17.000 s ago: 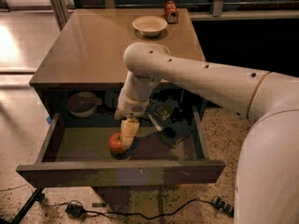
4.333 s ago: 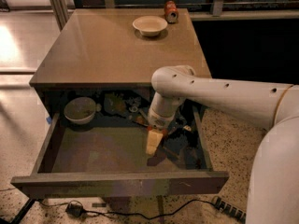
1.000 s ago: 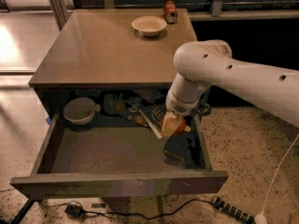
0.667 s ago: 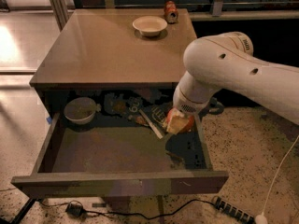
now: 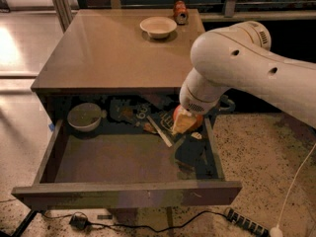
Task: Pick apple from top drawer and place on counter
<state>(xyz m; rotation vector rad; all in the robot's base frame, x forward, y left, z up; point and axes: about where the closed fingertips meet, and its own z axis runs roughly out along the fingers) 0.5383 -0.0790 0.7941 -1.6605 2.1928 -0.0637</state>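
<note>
My gripper (image 5: 184,121) hangs from the white arm over the right rear part of the open top drawer (image 5: 123,194). Its cream-coloured fingers (image 5: 180,124) are shut on the red-orange apple (image 5: 191,120), which is held above the drawer floor, just below the counter's front edge. The glossy tan counter (image 5: 108,48) lies above and behind. Most of the apple is hidden by the fingers and the wrist.
A cream bowl (image 5: 158,26) and a red-brown can (image 5: 180,12) stand at the back of the counter. A grey bowl (image 5: 85,116) and assorted small items (image 5: 148,122) lie at the rear of the drawer. A cable and power strip (image 5: 247,222) lie on the speckled floor.
The gripper has risen out of the drawer with the apple and moved right and up toward the counter's front edge. The arm has swung away from the camera.
</note>
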